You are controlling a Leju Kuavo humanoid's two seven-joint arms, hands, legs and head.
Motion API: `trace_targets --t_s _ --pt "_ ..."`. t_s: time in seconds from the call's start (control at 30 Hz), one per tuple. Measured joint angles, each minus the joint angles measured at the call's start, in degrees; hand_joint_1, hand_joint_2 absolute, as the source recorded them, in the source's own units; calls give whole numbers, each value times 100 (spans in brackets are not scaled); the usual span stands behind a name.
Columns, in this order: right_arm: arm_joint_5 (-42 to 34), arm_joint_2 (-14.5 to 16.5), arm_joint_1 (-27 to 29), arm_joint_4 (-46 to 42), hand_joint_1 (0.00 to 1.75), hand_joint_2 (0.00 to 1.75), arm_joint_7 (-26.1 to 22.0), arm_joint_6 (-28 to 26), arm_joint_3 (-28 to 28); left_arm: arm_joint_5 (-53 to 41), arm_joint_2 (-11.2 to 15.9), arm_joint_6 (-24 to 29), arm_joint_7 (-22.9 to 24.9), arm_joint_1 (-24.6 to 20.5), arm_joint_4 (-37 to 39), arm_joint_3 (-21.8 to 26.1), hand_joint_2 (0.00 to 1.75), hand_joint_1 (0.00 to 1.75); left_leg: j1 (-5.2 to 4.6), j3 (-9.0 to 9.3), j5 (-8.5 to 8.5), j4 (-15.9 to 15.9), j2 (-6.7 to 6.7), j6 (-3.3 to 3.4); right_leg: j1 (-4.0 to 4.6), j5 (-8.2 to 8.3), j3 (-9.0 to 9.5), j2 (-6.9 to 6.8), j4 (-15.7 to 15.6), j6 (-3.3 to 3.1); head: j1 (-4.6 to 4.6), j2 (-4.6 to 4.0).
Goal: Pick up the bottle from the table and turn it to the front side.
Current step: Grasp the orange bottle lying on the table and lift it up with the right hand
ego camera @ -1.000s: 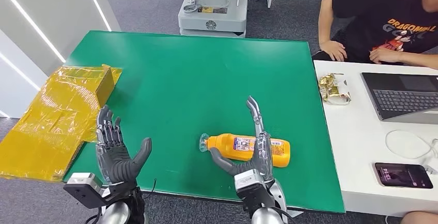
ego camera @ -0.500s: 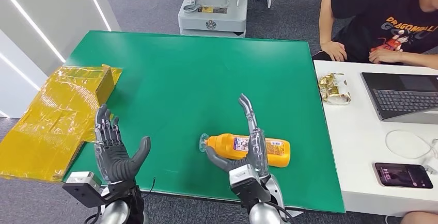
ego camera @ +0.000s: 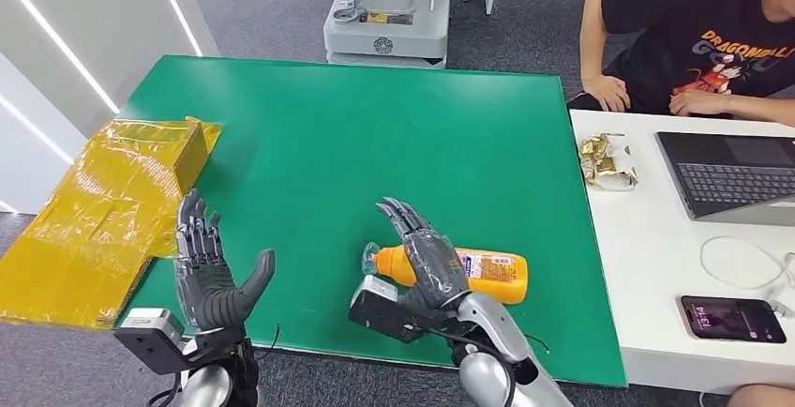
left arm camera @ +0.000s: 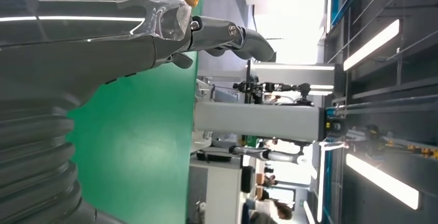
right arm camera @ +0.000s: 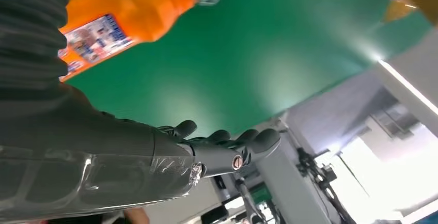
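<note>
An orange bottle (ego camera: 492, 274) with a clear cap (ego camera: 369, 259) lies on its side on the green table (ego camera: 375, 144), cap toward the left. My right hand (ego camera: 427, 259) is spread palm-down over the bottle's neck end, fingers stretched out past it and not closed around it. In the right wrist view the bottle (right arm camera: 124, 12) lies close under the wrist while the fingers (right arm camera: 227, 149) reach straight out over the mat. My left hand (ego camera: 211, 276) stands upright with fingers apart near the table's front left, holding nothing; its fingers (left arm camera: 243, 38) stay extended in the left wrist view.
A yellow-wrapped box (ego camera: 103, 210) lies on the table's left side. To the right, a white desk (ego camera: 647, 266) carries a laptop (ego camera: 731, 177), a phone (ego camera: 731, 318) and a snack wrapper (ego camera: 607, 160). A person (ego camera: 694, 32) sits behind it. A machine base (ego camera: 386, 22) stands beyond the far edge.
My right hand has rolled from standing edge-up beside the bottle to palm-down over its neck, shifting left. The bottle and my left hand have stayed put.
</note>
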Motion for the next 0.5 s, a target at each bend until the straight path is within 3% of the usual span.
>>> trace_targets --t_s 0.2,0.5 --pt "255 -257 -432 404 0 175 254 543 -60 -22 -45 -20 76 -9 -2 2 175 0 0 1 0 3 0 0 0 3 0 1 0 3 0 0" --pt "646 -659 -637 699 0 175 758 1166 -55 -22 -57 20 124 -8 -2 2 175 0 0 -1 0 5 -1 1 0 3 0 0 -1 4 -1 0"
